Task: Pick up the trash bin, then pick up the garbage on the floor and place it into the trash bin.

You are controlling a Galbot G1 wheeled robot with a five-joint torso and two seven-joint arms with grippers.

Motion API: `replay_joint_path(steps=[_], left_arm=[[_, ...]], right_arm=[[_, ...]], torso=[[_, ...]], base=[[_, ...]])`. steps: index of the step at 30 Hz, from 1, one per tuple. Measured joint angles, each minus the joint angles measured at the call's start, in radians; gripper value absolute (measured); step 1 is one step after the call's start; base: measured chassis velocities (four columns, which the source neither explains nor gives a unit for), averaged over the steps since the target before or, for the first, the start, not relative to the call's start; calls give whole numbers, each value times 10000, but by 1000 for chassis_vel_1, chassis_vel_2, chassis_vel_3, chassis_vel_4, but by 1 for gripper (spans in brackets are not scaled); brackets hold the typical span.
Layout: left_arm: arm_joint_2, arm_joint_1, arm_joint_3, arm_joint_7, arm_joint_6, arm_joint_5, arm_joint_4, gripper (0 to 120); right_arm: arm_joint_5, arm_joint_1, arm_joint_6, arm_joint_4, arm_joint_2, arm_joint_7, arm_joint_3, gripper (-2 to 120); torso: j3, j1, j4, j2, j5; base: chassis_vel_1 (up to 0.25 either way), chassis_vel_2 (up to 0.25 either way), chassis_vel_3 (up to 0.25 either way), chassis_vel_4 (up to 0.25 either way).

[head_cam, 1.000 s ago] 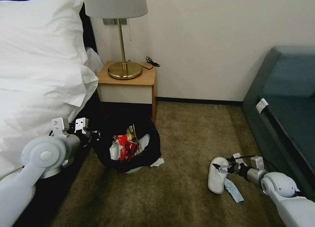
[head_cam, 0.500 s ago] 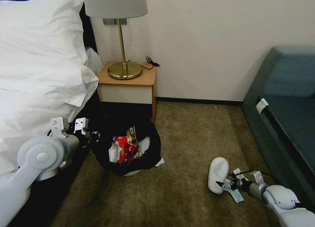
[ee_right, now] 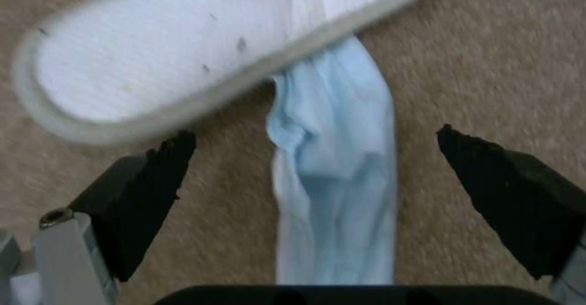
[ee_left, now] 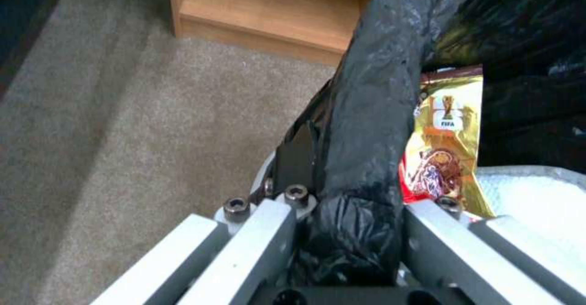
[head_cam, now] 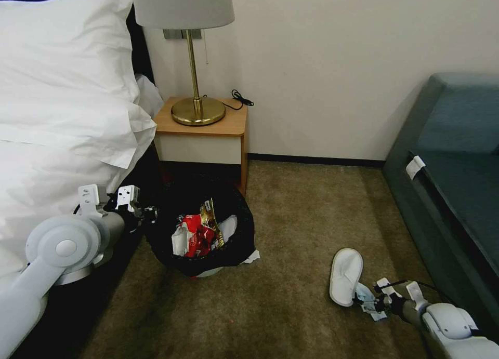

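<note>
**Bedside floor: bin held, pincer over blue mask**

- Trash bin [head_cam: 200,229]: round, lined with a crinkly black bag, pale base showing below. Held up off the carpet [head_cam: 291,307] in front of the bedside cabinet [head_cam: 202,135], beside the bed [head_cam: 47,141]. Holds a red wrapper [head_cam: 200,237], a gold wrapper [ee_left: 448,149] and white paper.
- Left pincer [head_cam: 150,213]: at the bin's rim on the bed side, clamped on the bag-wrapped rim; the left wrist view shows the black plastic bunched between the two metal fingers [ee_left: 256,245].
- White tissue scrap [head_cam: 251,256]: on the carpet, partly hidden by the raised bin on the side away from the bed.
- White slipper [head_cam: 345,276]: flat on the carpet, well apart from the bin, near the dark green sofa [head_cam: 457,193].
- Pale blue face mask [ee_right: 336,172]: crumpled strip on the carpet, one end tucked under the slipper's edge.
- Right pincer [head_cam: 368,303]: low over the carpet just beside the slipper, jaws apart, black fingertips [ee_right: 153,181] on either side of the mask, gripping nothing.
- Brass lamp [head_cam: 195,89]: on the bedside cabinet.
</note>
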Motion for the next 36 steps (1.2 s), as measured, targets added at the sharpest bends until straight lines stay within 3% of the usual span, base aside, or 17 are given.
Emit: replay_joint_path(steps=[8, 36], left_arm=[[-58, -101, 80, 10, 0, 42, 95, 3], [-35, -87, 1, 64, 0, 68, -86, 3]], right_arm=[[-148, 336, 17, -267, 47, -25, -183, 100], [-1065, 364, 392, -265, 214, 197, -369, 0]], torso=[[1, 0, 2, 0, -1], [1, 0, 1, 0, 0]], base=[[0, 0, 0, 0], [0, 0, 0, 0]])
